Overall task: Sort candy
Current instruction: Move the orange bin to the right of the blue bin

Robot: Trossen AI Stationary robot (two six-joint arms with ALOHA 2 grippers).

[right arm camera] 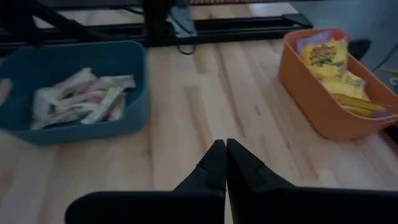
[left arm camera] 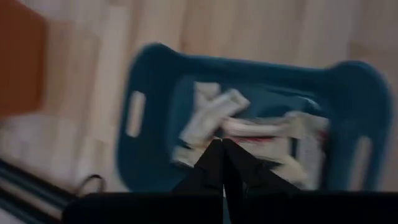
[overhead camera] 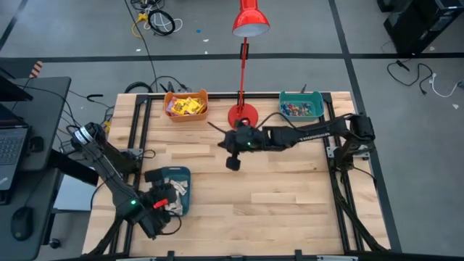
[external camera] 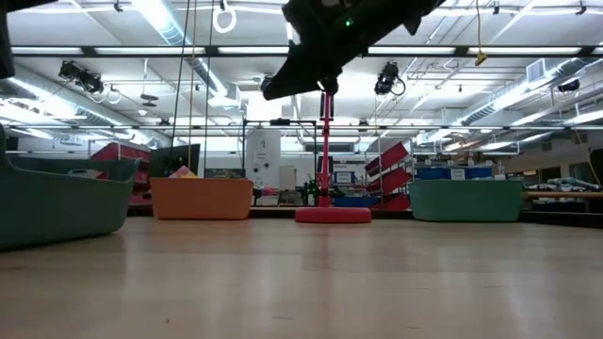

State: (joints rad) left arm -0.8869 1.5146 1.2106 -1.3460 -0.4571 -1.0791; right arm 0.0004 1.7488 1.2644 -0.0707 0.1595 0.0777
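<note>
Three bins stand on the wooden bench (overhead camera: pixel 290 196): an orange bin (overhead camera: pixel 186 106) at the far edge left of the lamp, a small teal bin (overhead camera: pixel 301 106) at the far edge right of it, and a blue bin (overhead camera: pixel 174 190) at the near left corner. The candy is split among them. Yellow packets (right arm camera: pixel 339 71) fill the orange bin, too heaped to count. Pale bars (right arm camera: pixel 81 98) lie piled in the blue bin, around eight or so, overlapping. Tiny red, blue and brown pieces (overhead camera: pixel 299 109) sit in the teal bin, too small to count. One red desk lamp (overhead camera: pixel 245 65) stands between the two far bins, its round base on the bench and its shade over the floor beyond.

The left gripper (left arm camera: pixel 222 163) hangs over the blue bin at the near left corner, pointing down at the pale bars, its jaws pressed together with nothing between them. The left arm folds back toward the bench's left edge. The right gripper (right arm camera: pixel 225 163) hovers above the bare middle of the bench, just in front of the lamp base, its jaws also closed tight and empty. The right arm stretches nearly straight across from its mount at the right edge, high enough that the low view shows it well above the bench top
</note>
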